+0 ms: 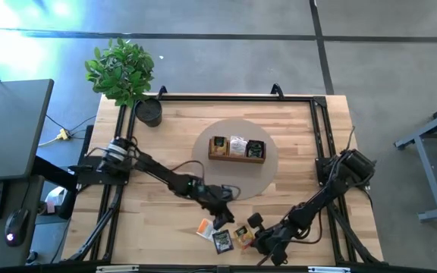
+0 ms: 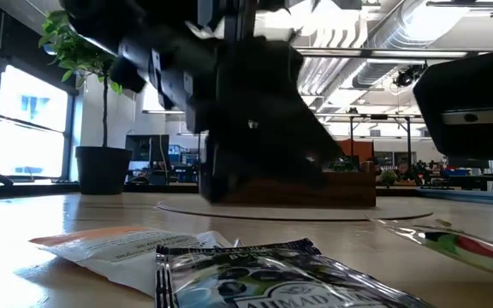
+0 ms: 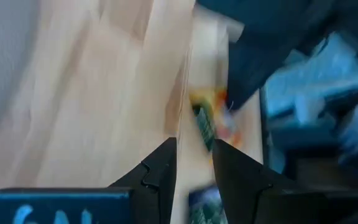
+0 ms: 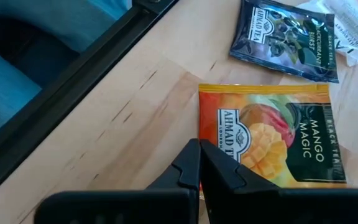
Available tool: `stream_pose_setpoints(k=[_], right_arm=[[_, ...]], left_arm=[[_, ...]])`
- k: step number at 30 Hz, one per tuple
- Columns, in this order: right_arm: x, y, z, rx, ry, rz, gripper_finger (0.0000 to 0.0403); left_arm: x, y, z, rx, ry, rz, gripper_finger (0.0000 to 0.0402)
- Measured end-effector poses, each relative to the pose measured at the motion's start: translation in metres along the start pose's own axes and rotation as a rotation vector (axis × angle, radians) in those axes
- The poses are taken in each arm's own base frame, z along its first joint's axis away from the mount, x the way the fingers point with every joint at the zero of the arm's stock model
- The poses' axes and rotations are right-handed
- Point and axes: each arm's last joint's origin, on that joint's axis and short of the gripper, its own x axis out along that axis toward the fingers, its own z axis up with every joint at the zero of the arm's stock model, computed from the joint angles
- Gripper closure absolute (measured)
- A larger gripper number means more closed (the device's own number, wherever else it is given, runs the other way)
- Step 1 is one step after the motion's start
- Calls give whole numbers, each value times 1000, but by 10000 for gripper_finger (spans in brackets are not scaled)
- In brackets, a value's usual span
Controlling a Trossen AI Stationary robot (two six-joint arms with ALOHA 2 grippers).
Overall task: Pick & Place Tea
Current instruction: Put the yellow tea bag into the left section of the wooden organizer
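Observation:
Three tea packets lie flat near the table's front edge: a white-and-orange one (image 1: 205, 227), a black one (image 1: 222, 240) and a yellow mango one (image 1: 242, 236). My right gripper (image 1: 258, 243) is low at the yellow packet (image 4: 272, 134), fingers shut (image 4: 199, 158) at its edge. The black packet (image 4: 284, 38) lies just beyond it. My left gripper (image 1: 222, 220) hovers over the white-and-orange and black packets. It is open (image 3: 194, 165), with the black packet showing in the gap. The wooden tray (image 1: 237, 157) stands mid-table with packets in it. My right gripper is shut on the yellow packet's side edge (image 4: 204, 134), near one corner; a thin strip of the packet shows between the two fingers. The fingers come slanting down from the table's near right side. The packet lies flat on the table.
The tray stands on a round grey mat (image 1: 268, 171). A potted plant (image 1: 121, 70) and a black pot (image 1: 149, 111) stand at the far left corner. Both arms crowd the near middle; a black frame rail (image 4: 86, 74) runs close beside my right gripper.

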Motion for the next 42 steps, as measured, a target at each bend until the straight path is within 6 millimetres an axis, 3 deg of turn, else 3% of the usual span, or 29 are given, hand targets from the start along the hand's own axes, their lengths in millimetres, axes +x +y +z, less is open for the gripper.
stream_pose_setpoints(k=[6, 10, 16, 22, 25, 30, 42], right_arm=[[3, -12, -5, 28, 51, 4, 401], [3, -15, -7, 13, 54, -13, 401], [4, -16, -8, 9, 57, -21, 401], [4, -16, -8, 4, 58, -35, 401], [4, -16, -9, -18, 57, -50, 402], [4, -17, -9, -47, 56, -78, 402], [4, -19, -9, -41, 60, -90, 402]], left_arm=[[13, -15, 14, -11, 119, -6, 299], [13, -12, 18, -34, 141, 107, 299], [11, -5, 24, -82, 127, 135, 299], [22, 1, 17, -85, 164, 76, 299], [22, -6, 19, -69, 143, 20, 299], [29, 4, 12, -85, 167, 38, 299], [28, 6, 10, -140, 178, 93, 299]])
